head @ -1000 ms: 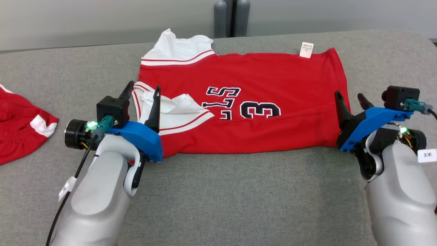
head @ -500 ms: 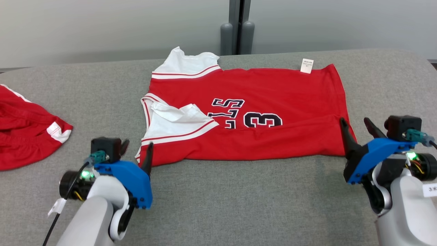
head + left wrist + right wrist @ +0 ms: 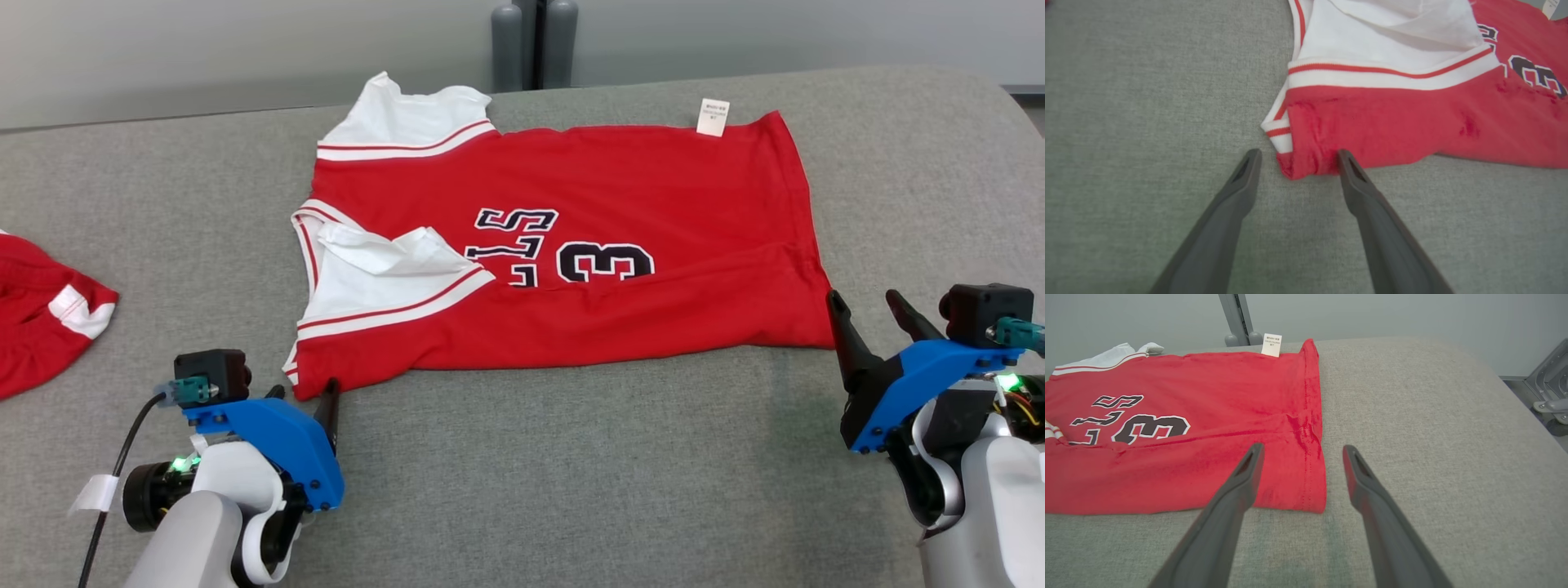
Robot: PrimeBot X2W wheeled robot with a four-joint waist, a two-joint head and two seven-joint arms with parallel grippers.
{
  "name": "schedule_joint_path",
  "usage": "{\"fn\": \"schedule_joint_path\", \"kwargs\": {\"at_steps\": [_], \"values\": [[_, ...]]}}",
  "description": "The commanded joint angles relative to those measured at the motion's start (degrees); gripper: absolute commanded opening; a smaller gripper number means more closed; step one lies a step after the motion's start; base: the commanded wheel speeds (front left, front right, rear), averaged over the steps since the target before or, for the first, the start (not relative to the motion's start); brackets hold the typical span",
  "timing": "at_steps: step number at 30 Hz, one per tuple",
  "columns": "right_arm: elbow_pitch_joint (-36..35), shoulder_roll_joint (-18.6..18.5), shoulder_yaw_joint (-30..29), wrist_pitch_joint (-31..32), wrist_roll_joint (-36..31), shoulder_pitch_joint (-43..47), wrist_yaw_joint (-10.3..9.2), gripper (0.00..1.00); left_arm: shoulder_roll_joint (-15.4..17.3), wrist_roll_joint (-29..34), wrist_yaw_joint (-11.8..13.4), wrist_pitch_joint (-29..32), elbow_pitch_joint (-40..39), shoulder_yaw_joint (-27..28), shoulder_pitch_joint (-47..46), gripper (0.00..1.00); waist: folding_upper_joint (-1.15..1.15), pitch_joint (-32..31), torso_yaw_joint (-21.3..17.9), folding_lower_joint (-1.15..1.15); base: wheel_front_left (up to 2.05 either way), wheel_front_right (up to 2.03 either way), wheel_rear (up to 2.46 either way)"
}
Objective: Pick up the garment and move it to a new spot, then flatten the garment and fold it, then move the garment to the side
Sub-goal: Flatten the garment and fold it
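While both pale forearms come in from the near corners, the garment (image 3: 588, 188), a red jersey with white trim and dark numerals, lies spread across the middle of the grey padded surface (image 3: 555, 474). A crease runs across it just below the numerals, and a white label (image 3: 713, 117) sticks out at its far edge.

Left arm: wrist low, left gripper (image 3: 304, 385) pointing away from the robot at the jersey's near left corner. In the left wrist view, the left gripper (image 3: 1298, 152) has its jaws apart with the corner between the tips. One tip meets the red hem, the other is over bare grey cloth. Nothing is clamped.

Right arm: wrist raised, right gripper (image 3: 862, 296) angled forward and slightly down beside the near right corner. In the right wrist view, the right gripper (image 3: 1302, 446) has its jaws apart, straddling the side hem. It is not touching the jersey.

A second red garment (image 3: 41, 327) lies at the far left, well apart.
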Motion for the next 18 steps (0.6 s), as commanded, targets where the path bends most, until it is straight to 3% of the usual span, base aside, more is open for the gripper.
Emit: {"fn": "schedule_joint_path", "kwargs": {"at_steps": [1,9,10,12,13,18], "values": [[-0.3,-0.2,0.0,0.1,0.2,0.4,0.01,1.00,0.2,0.1,0.4,0.2,0.2,0.5,-0.6,1.00,-0.01,0.1,-0.2,0.00,0.00,0.00,0.00],[1.0,0.3,0.4,1.0,-0.4,-0.7,0.01,1.00,-1.0,-1.0,0.4,-0.9,2.0,0.5,-1.8,1.00,-0.01,1.1,-0.8,0.00,0.00,0.00,0.00],[1.5,0.3,0.4,1.2,-0.4,-1.1,0.01,1.00,-1.2,-1.0,0.0,-1.3,2.0,0.3,-2.0,0.62,-0.01,1.1,-0.7,0.00,0.00,0.00,0.00],[2.9,0.4,0.3,1.4,-0.7,-1.6,0.01,1.00,-1.5,-0.8,-0.2,-2.5,1.8,0.2,-2.8,0.11,-0.01,1.3,-0.5,0.00,0.00,0.00,0.00],[3.7,0.3,0.1,1.6,-0.9,-1.9,0.01,1.00,-1.5,-0.5,-0.4,-3.0,1.8,0.2,-3.1,0.00,-0.01,1.4,-0.4,0.00,0.00,0.00,0.00],[9.2,0.6,-2.1,1.7,-2.1,-4.3,0.01,1.00,-1.9,0.1,-1.0,-4.9,0.9,-0.4,-4.2,0.00,-0.01,1.9,0.6,0.00,0.00,0.00,0.00]]}}
